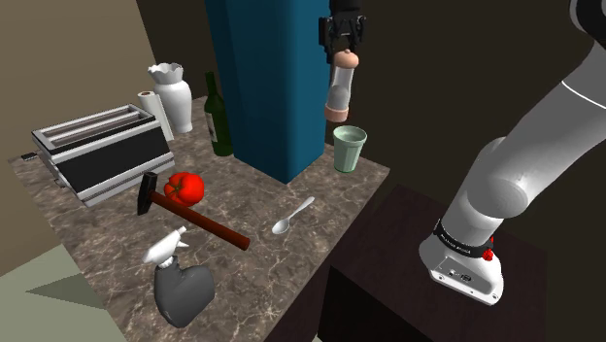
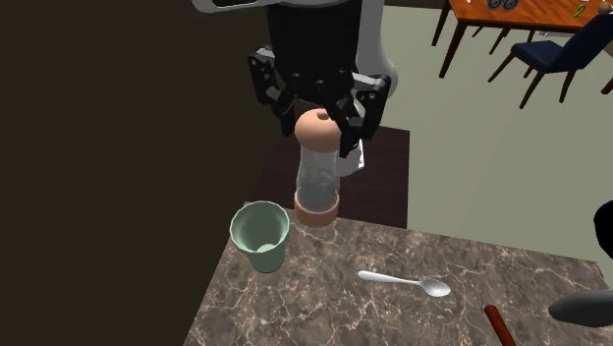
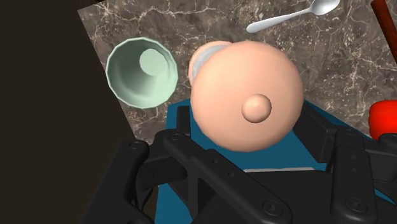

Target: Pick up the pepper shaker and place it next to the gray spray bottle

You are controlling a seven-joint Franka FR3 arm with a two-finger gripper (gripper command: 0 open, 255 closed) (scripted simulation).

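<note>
In the shoulder view, a silver slot toaster with black sides (image 1: 102, 148) sat at the far left of the brown-grey marbled countertop (image 1: 320, 185), close to its edge. Behind it stood a white paper roll (image 1: 148, 103) and a white fluted vase (image 1: 173, 92). Towards the near left edge stood the grey spray bottle with a white nozzle (image 1: 182, 289). Just beyond it lay a hammer with a black head and a reddish-brown handle (image 1: 199, 221), its head touching a glossy red rounded object (image 1: 183, 187). A dark green glass wine bottle (image 1: 216, 119) stood upright just beside a tall teal block (image 1: 267, 83) that walled off the middle of the counter. Between the spray bottle and a silver spoon (image 1: 293, 216) the marble lay bare out to the near edge. The black two-finger gripper (image 1: 342, 56) hung high by the block's right corner, its fingers pinching the peach-coloured cap of the pepper shaker (image 1: 339, 95), a clear tube with a peach-coloured base. The shaker hung upright in the air, off the counter. Below and just to its right, a pale green cup (image 1: 349, 148) stood near the counter's right corner, beside the dark stand (image 1: 408, 291). In the second exterior view the shaker's base (image 2: 316, 208) hovered over the counter's edge, close to the cup (image 2: 260, 236).
</note>
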